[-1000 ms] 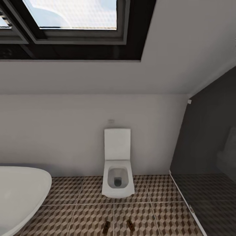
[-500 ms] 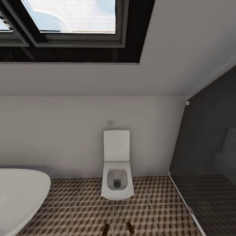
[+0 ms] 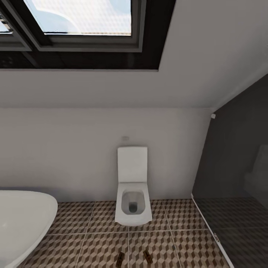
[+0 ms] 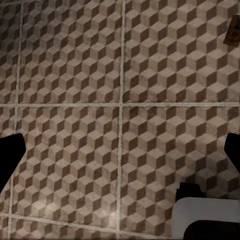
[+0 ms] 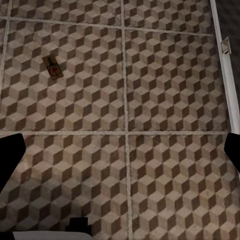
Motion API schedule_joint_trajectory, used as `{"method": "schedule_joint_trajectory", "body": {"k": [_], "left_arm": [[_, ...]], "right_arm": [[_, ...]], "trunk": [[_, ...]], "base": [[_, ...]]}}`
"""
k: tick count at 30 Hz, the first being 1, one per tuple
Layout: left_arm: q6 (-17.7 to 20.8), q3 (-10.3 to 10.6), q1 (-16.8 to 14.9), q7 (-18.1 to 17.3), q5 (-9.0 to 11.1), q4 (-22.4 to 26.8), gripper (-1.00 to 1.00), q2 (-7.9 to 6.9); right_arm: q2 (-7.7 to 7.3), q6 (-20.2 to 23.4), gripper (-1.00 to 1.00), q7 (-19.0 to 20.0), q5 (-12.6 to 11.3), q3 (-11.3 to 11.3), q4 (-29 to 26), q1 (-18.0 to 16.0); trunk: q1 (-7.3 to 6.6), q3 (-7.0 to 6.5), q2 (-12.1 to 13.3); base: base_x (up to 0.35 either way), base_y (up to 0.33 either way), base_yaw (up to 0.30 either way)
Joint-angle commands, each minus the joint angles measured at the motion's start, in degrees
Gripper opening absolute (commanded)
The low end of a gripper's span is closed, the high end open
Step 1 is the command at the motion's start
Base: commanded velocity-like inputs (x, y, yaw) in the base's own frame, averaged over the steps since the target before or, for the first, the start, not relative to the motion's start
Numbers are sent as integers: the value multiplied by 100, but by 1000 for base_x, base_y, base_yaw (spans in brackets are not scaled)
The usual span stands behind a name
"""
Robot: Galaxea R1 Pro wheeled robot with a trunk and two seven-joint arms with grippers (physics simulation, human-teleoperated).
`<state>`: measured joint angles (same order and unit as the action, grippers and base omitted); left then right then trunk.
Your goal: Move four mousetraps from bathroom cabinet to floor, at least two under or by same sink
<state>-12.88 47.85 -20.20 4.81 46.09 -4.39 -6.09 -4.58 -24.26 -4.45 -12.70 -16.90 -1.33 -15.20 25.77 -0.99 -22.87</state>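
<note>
Soft, even daylight from the skylight [image 3: 80, 16] at upper left leaves the wall pale, the bathroom floor [image 3: 93, 245] faintly shadowed, everything slightly blurred.

Toilet [image 3: 133, 186] against back wall, window [image 3: 80, 22] above. Tub [image 3: 22, 219] at left, glass partition [image 3: 230, 178] at right. Two mousetraps [image 3: 120, 258] [image 3: 147, 255] side by side on floor [image 3: 93, 245], in front of toilet, slightly apart.

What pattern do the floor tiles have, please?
The floor has a brown, beige and white cube pattern with pale grout lines, clearest in the right wrist view.
</note>
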Motion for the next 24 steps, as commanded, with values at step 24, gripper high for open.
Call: {"method": "schedule_joint_trajectory", "body": {"k": [24], "left_arm": [[125, 31, -2, 26, 5, -9, 100, 3]], "right_arm": [[13, -8, 100, -4, -40, -52, 1, -1]], "trunk": [[2, 200, -4]], "base": [[0, 0, -65]]}}
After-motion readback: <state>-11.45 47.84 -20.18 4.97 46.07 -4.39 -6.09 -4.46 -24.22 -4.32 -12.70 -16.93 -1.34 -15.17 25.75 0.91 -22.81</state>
